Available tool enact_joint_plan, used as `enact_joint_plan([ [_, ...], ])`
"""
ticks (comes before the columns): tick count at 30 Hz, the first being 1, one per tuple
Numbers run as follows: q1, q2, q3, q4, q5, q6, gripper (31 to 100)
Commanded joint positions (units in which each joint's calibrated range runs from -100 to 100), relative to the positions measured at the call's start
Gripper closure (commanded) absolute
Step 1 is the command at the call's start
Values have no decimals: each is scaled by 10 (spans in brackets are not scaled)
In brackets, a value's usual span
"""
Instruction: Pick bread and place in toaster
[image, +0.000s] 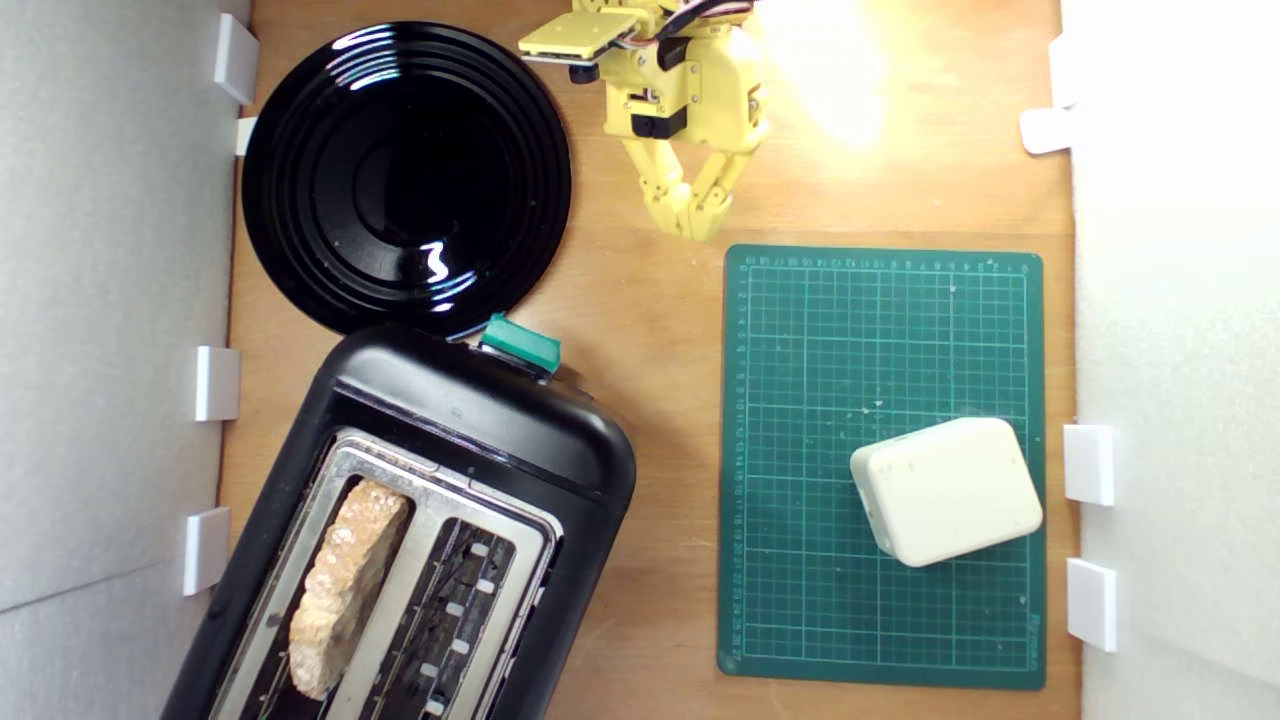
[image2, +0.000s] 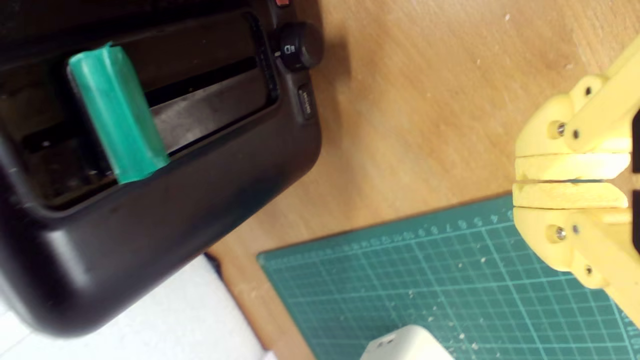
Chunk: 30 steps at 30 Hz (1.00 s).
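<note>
Bread (image: 345, 585) already stands edge-on in one slot of the toaster (image: 470, 410), at about seven o'clock in the exterior view, so I judge the placing done. The neighbouring slot is empty, and the green lever knob (image: 520, 345) looks unpressed. My gripper (image: 697, 222) hangs at twelve o'clock, pressed together on nothing. The black plate (image: 405, 180) holds nothing; a white block (image: 945, 490) sits on the green mat (image: 800, 330).

The yellow gripper (image: 697, 222) hangs empty, its jaws pressed together.
</note>
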Motion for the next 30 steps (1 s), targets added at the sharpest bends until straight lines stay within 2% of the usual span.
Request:
enact_joint_plan([
  [1, 10, -6, 6, 6, -2, 3, 913],
  [6, 16, -8, 30, 7, -2, 3, 913],
  [7, 17, -9, 38, 18, -2, 3, 913],
  [10, 17, -9, 45, 22, -2, 3, 913],
  [30, 19, -9, 73, 23, -1, 16, 908],
])
